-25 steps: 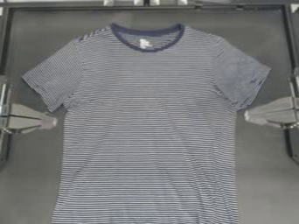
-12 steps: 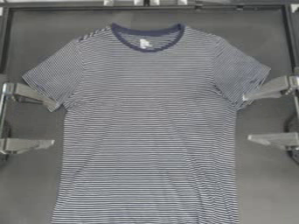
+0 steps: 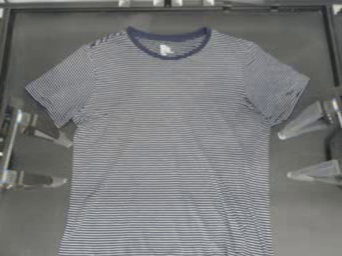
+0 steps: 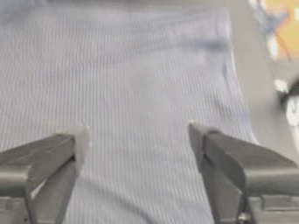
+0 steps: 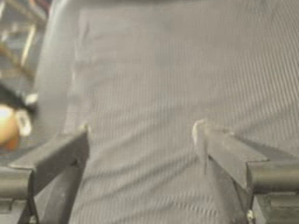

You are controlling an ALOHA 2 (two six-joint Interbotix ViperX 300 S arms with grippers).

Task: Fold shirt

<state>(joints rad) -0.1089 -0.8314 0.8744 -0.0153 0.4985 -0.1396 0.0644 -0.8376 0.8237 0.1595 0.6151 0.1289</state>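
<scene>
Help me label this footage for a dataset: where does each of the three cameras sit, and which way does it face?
Top view: above the table, looking straight down on the flat shirt; left gripper and right gripper reach in from the sides.
Left wrist view: on the left arm, facing the shirt; its open fingers show.
Right wrist view: on the right arm, facing the shirt; its open fingers show.
Shared: every view shows the striped shirt.
</scene>
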